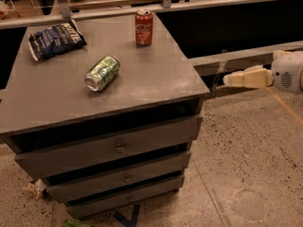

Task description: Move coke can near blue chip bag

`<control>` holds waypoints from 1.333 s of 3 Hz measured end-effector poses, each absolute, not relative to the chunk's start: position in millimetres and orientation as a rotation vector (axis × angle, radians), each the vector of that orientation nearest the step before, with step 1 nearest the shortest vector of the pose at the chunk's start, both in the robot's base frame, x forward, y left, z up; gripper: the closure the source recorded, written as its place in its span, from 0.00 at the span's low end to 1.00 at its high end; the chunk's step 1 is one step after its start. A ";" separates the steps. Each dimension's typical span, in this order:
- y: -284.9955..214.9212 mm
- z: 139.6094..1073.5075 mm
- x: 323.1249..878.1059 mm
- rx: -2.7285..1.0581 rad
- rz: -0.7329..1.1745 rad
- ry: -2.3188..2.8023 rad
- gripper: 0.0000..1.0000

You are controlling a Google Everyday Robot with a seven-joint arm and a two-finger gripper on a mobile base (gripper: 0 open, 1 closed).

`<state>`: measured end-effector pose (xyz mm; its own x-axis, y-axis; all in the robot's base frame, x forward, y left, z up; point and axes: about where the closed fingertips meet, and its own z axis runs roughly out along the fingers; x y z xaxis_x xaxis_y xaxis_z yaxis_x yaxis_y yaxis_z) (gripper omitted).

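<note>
The red coke can (144, 27) stands upright near the back right of the grey cabinet top (147, 79). The blue chip bag (56, 39) lies flat at the back left corner. My gripper (228, 79) is at the right, off the cabinet's right edge and somewhat above its top, pointing left toward it. It is well apart from the can and holds nothing that I can see.
A green and silver can (101, 73) lies on its side in the middle of the top, between bag and coke can. The cabinet has three drawers (118, 148). A rail (236, 59) runs behind the gripper. Speckled floor (251, 164) lies to the right.
</note>
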<state>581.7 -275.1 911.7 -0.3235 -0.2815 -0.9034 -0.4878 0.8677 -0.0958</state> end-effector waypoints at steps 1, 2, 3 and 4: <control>-253.4 915.7 585.8 -0.609 0.270 1.877 0.00; -225.5 918.0 603.1 -0.640 0.302 1.794 0.00; -197.9 915.5 627.6 -0.656 0.336 1.730 0.00; -168.3 912.9 651.5 -0.671 0.372 1.692 0.00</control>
<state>651.5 -168.3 912.9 -0.1156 -0.2300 -0.9663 -0.6145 0.7809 -0.1123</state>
